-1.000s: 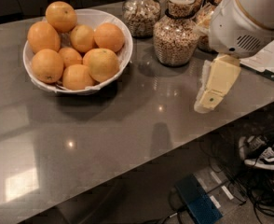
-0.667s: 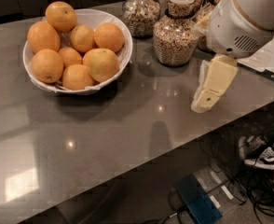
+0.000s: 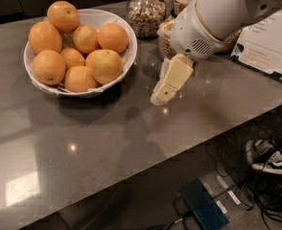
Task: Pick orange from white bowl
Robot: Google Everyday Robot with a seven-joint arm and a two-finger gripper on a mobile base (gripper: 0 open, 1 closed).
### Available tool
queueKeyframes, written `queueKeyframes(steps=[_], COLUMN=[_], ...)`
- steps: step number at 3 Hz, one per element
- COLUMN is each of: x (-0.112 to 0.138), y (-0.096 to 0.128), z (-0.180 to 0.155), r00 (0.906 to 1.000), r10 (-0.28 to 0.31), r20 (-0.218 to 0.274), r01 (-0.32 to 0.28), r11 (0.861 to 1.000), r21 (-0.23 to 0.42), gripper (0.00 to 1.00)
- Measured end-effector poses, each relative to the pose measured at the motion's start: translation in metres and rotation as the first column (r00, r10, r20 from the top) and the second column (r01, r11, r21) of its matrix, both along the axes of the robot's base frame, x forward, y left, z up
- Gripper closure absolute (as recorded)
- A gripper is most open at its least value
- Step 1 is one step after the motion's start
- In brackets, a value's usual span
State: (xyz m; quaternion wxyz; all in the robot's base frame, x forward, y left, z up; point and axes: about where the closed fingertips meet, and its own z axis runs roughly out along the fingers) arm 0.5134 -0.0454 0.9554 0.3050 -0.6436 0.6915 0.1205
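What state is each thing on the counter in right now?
oranges: piled in the bowl, none lifted.
white bowl: upright, full of oranges.
jars: upright, filled with cereal.
hand: low over the counter beside the bowl, clear of the oranges.

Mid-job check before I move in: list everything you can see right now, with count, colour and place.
white bowl: one, white, left part of the counter
oranges: nine, orange, piled in the white bowl
glass jars: three in view, clear with brownish filling, back of the counter right of the bowl; one is partly hidden by the arm
printed card: one, white with red print, right edge of the counter
counter: one, glossy grey-brown
blue box: one, blue, on the floor below the counter edge
cables: a tangle, dark, on the floor at lower right
arm: one, white, reaching in from upper right
gripper: one, cream, above the counter right of the bowl, not touching it
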Motion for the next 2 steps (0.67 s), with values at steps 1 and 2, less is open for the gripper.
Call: queueKeyframes(steps=[1,2], x=[0.021,0.026], y=[0.052,0.076], z=[-0.002,-0.005], r00=[0.9963,0.9897], r10=[0.086,0.143], r20=[0.004,0.009], r01=[-0.086,-0.143], r11=[0.992,0.981], r21=[0.096,0.129], gripper=[0.00,0.00])
